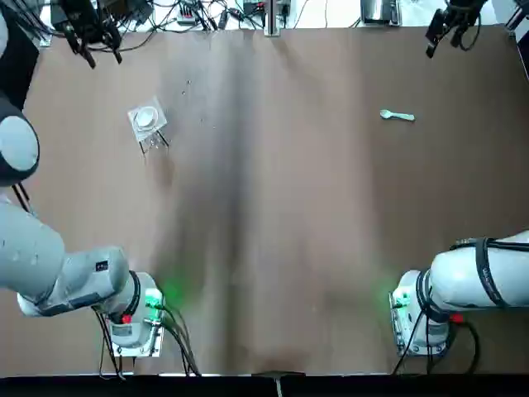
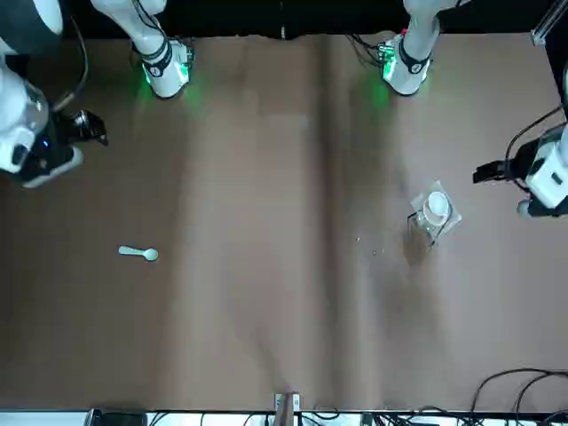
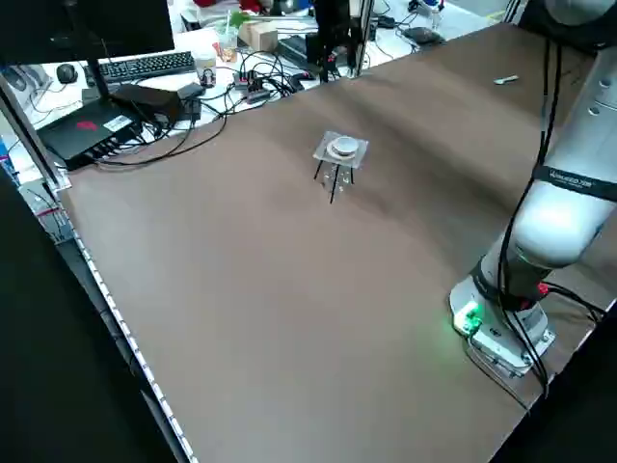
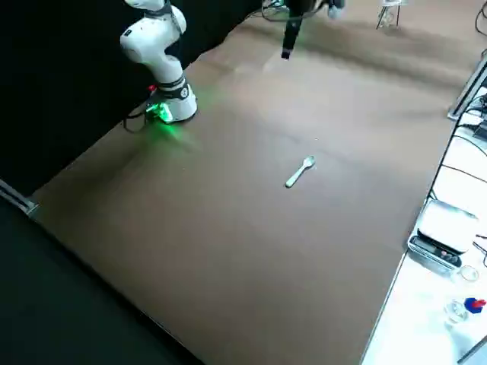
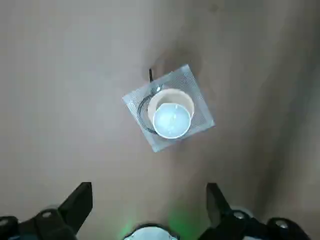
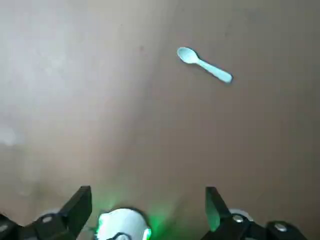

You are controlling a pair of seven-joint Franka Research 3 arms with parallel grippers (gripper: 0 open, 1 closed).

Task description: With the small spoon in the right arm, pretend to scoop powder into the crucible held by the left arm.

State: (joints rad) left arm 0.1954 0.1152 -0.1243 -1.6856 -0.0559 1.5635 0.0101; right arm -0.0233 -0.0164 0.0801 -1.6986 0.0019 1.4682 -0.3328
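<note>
Brown matte surface [image 1: 264,248] below two white arms. At 2 o'clock in the top view, a small pale spoon [image 1: 397,116], lying flat, bowl toward the middle, not held. At 10 o'clock, a white crucible [image 1: 146,119] seated on a square wire-mesh stand [image 5: 200,105], likewise not held. Left hand [image 5: 149,189] raised near 11 o'clock, looking down toward the crucible, fingers wide apart, gripping nothing. Right hand [image 6: 147,190] raised near 1 o'clock, just beyond the spoon, fingers equally apart, empty. No part of the task done yet, by the look of it. Likely troubles: a thin spoon flat against the surface, hard to pinch, apt to skid or flip under closing fingers; a light stand on thin legs, easily tipped by an off-centre grab at the crucible.
</note>
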